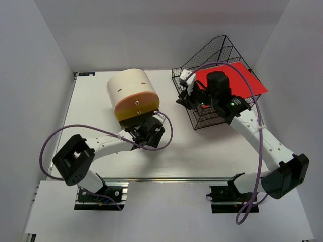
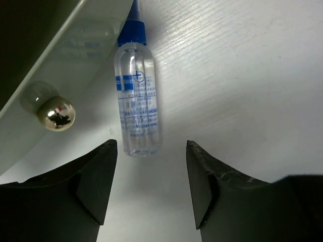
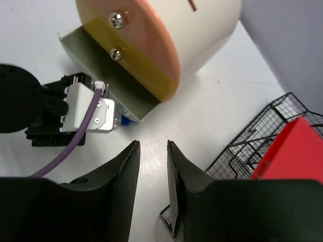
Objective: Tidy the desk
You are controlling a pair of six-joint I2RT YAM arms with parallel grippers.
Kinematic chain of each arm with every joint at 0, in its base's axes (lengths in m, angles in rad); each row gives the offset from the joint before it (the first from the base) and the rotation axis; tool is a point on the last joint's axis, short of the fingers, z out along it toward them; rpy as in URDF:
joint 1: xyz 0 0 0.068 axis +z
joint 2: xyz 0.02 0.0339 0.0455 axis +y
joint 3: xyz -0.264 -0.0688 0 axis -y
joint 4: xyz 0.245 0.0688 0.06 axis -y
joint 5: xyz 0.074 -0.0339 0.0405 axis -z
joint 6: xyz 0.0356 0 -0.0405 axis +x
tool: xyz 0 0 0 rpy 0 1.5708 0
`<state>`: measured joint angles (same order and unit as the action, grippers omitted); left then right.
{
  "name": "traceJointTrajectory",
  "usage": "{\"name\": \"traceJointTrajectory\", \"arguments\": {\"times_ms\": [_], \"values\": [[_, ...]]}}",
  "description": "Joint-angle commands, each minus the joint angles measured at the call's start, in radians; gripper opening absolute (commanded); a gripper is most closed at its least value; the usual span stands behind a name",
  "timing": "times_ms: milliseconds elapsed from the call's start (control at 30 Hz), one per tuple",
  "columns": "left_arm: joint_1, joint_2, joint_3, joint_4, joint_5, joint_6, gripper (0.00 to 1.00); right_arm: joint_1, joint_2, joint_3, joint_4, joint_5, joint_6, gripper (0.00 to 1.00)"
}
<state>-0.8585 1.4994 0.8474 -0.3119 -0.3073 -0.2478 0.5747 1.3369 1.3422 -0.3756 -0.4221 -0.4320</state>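
Top external view: a white desk (image 1: 202, 151) fills the frame, its metal rail along the near edge where both arms are bolted. A cream and orange round box (image 1: 132, 93) sits toward the far left, and a black wire basket (image 1: 212, 55) holding a red sheet (image 1: 237, 80) stands at the far right corner.

Left wrist view: the left gripper (image 2: 150, 146) is spread wide and holds nothing. A small clear bottle (image 2: 137, 98) with a blue cap lies on its side on the desk just beyond the fingertips, its cap tucked under the edge of the box's open drawer (image 2: 60, 65). A shiny knob (image 2: 56, 113) sits close to the left finger.

Right wrist view: the right gripper (image 3: 153, 148) hangs above the desk beside the basket, its fingers a narrow gap apart with nothing between them.

Likely risks: the round bottle could roll away as the fingers close, its cap could catch under the drawer if lifted straight up, and a finger could bump the knob and shift the box.
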Motion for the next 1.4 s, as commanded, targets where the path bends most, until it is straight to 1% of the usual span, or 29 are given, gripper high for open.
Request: {"name": "traceJointTrajectory", "arguments": {"times_ms": [0,167,300,367,400,500,533,567,600,633,667,733,767,800,900,933,1000,1033,1067,1100,1233,1367], "values": [[0.003,0.047,0.033,0.059,-0.057,0.015,0.67,-0.033,-0.042,-0.018,0.082,-0.021,0.052,0.34],[0.003,0.11,0.027,0.111,-0.13,0.007,0.67,-0.075,-0.067,-0.048,0.096,-0.078,0.062,0.34],[0.003,0.189,0.061,0.105,-0.176,0.013,0.66,-0.099,-0.076,-0.06,0.107,-0.107,0.065,0.34],[0.003,0.222,0.064,0.114,-0.191,0.015,0.61,-0.105,-0.081,-0.064,0.11,-0.121,0.072,0.34],[0.003,0.223,0.061,0.122,-0.191,0.015,0.51,-0.107,-0.084,-0.064,0.11,-0.124,0.073,0.34],[-0.016,0.194,0.048,0.132,-0.124,0.024,0.3,-0.119,-0.097,-0.074,0.118,-0.133,0.075,0.34],[-0.016,0.164,0.044,0.132,-0.106,0.031,0.22,-0.125,-0.102,-0.077,0.119,-0.136,0.075,0.34],[-0.03,0.145,0.039,0.132,-0.051,0.056,0.18,-0.13,-0.108,-0.081,0.125,-0.138,0.076,0.34],[-0.03,0.127,0.035,0.129,-0.023,0.067,0.15,-0.133,-0.11,-0.083,0.127,-0.139,0.078,0.34],[-0.042,0.111,0.035,0.111,0.006,0.083,0.1,-0.139,-0.11,-0.083,0.127,-0.144,0.079,0.34],[-0.053,0.075,0.039,0.1,0.067,0.114,0.09,-0.139,-0.11,-0.081,0.13,-0.148,0.081,0.34],[-0.053,0.035,0.053,0.059,0.134,0.162,0.02,-0.148,-0.11,-0.083,0.13,-0.155,0.081,0.33],[-0.062,-0.009,0.061,0.045,0.17,0.174,0.0,-0.15,-0.113,-0.084,0.132,-0.158,0.082,0.33],[-0.062,-0.03,0.074,0.018,0.183,0.185,0.0,-0.153,-0.113,-0.086,0.132,-0.158,0.082,0.33],[-0.033,-0.114,0.116,-0.045,0.236,0.28,0.0,-0.162,-0.119,-0.092,0.132,-0.162,0.081,0.33],[-0.033,-0.135,0.12,-0.055,0.231,0.35,0.0,-0.165,-0.123,-0.094,0.132,-0.162,0.081,0.33],[-0.033,-0.185,0.113,-0.056,0.156,0.43,0.0,-0.173,-0.125,-0.097,0.132,-0.164,0.081,0.33],[-0.022,-0.194,0.11,-0.059,0.139,0.503,0.0,-0.171,-0.13,-0.098,0.132,-0.165,0.081,0.33],[-0.022,-0.197,0.114,-0.059,0.11,0.533,0.0,-0.177,-0.131,-0.1,0.132,-0.167,0.081,0.33],[-0.007,-0.192,0.127,-0.093,0.103,0.556,0.0,-0.179,-0.131,-0.101,0.135,-0.167,0.081,0.33],[0.03,-0.147,0.218,-0.193,0.116,0.737,0.0,-0.19,-0.136,-0.109,0.135,-0.179,0.081,0.33],[0.076,-0.084,0.274,-0.263,0.073,0.798,0.0,-0.202,-0.143,-0.118,0.142,-0.187,0.082,0.33]]}}
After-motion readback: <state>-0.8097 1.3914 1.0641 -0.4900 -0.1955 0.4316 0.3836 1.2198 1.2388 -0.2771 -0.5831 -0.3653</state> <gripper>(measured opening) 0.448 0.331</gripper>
